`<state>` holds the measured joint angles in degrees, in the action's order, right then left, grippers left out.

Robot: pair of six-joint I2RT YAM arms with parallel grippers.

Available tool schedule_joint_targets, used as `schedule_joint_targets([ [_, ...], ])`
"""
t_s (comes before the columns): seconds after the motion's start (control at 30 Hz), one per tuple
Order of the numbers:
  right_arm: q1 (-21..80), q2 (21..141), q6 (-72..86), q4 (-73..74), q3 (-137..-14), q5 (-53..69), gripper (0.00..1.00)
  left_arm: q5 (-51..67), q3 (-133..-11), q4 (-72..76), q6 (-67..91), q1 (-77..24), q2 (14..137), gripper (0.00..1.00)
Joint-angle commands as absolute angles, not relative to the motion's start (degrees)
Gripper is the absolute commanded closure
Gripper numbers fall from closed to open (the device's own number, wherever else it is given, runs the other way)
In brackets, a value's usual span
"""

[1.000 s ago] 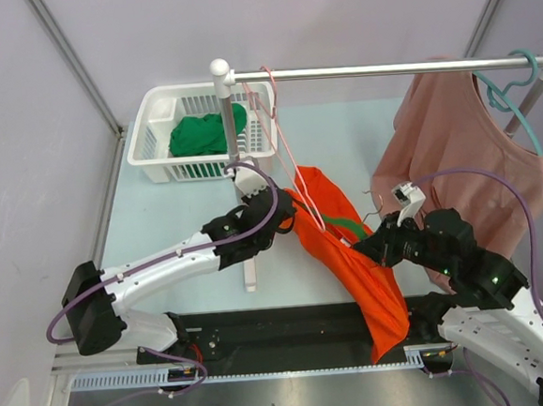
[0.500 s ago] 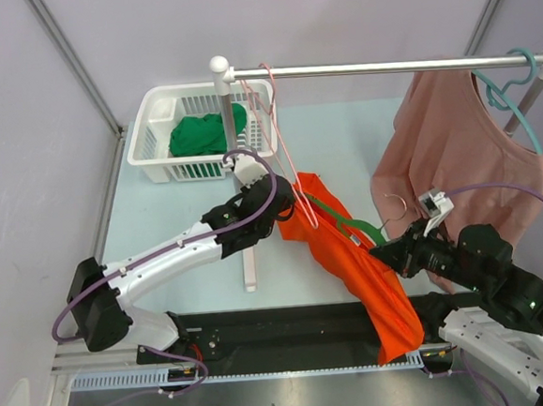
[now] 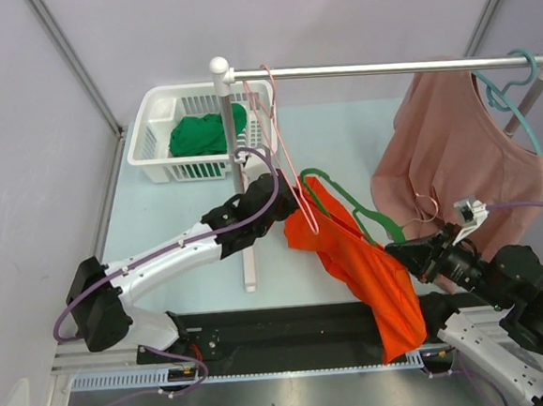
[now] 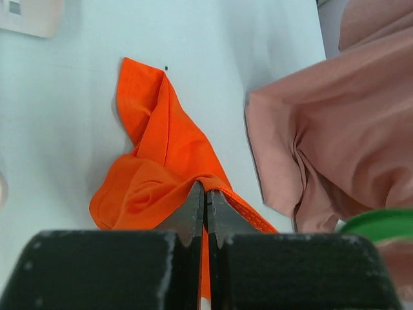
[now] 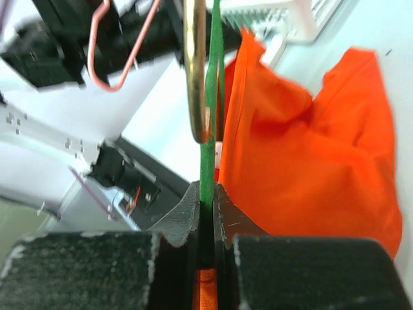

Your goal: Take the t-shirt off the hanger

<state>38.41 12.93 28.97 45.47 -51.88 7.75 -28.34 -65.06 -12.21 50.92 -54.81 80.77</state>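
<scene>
Left gripper: fingers closed, pinching an edge of the orange t-shirt.
Right gripper: fingers clamped on the green hanger.
T-shirt position: mid-table, hanging from the left gripper toward 5 o'clock, green hanger along its 12 o'clock edge.
Risk, snag: cloth catching on the hanger arm if dragged along it.
Risk, slip: thin pinch losing the hem under tension.
Risk, tangle: pink hanger close by at 11 o'clock.
Writing: none readable.

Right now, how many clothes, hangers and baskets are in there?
Clothes: 3 (orange t-shirt, pink t-shirt, green garment in the basket)
Hangers: 3 (green hanger, pink hanger, teal hanger)
Baskets: 1 (white basket)
Total: 7
</scene>
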Motion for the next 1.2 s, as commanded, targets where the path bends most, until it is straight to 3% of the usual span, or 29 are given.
schedule_joint_targets([
  [0.0,37.36,9.40,32.60,37.45,-55.64,5.38,1.00,-28.93,-59.26,-8.62,46.84,-51.06,78.05,1.00],
  [0.2,36.39,13.09,36.04,27.18,-49.33,-3.95,1.00,-25.14,-55.90,-6.15,47.20,-51.06,75.06,1.00],
  [0.5,36.30,25.03,29.81,-10.17,-35.78,-16.78,1.00,-17.41,-54.06,-1.76,47.55,-51.33,72.69,1.00],
  [0.77,36.12,39.36,21.10,-22.05,-40.25,-20.83,1.00,-13.28,-49.75,-1.23,49.39,-53.44,71.02,1.00],
  [1.17,31.91,54.21,20.13,-34.53,-46.14,-23.64,1.00,-11.87,-49.83,-5.45,45.88,-53.44,69.00,1.00],
])
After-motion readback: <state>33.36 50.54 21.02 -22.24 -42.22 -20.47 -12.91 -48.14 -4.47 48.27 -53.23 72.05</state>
